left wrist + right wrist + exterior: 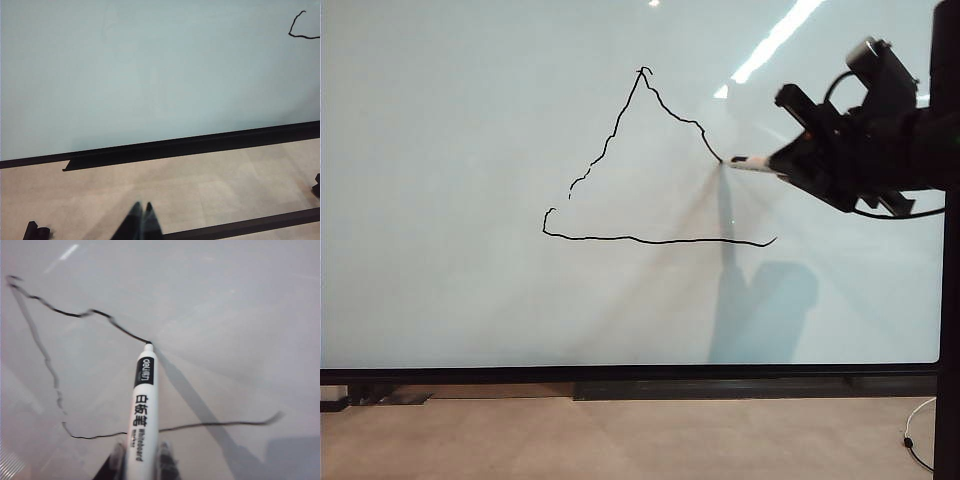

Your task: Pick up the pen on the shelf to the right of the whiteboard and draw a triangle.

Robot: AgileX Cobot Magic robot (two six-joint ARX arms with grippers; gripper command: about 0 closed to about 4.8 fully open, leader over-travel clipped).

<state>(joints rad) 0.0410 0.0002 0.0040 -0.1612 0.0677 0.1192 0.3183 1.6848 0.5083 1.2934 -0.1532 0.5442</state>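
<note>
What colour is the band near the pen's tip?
Black with white lettering, on the white pen held by the right gripper; clearest in the right wrist view.

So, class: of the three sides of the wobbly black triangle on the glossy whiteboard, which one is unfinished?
The right side: it stops at the white pen's tip, held by the right gripper, short of the bottom line's right end.
</note>
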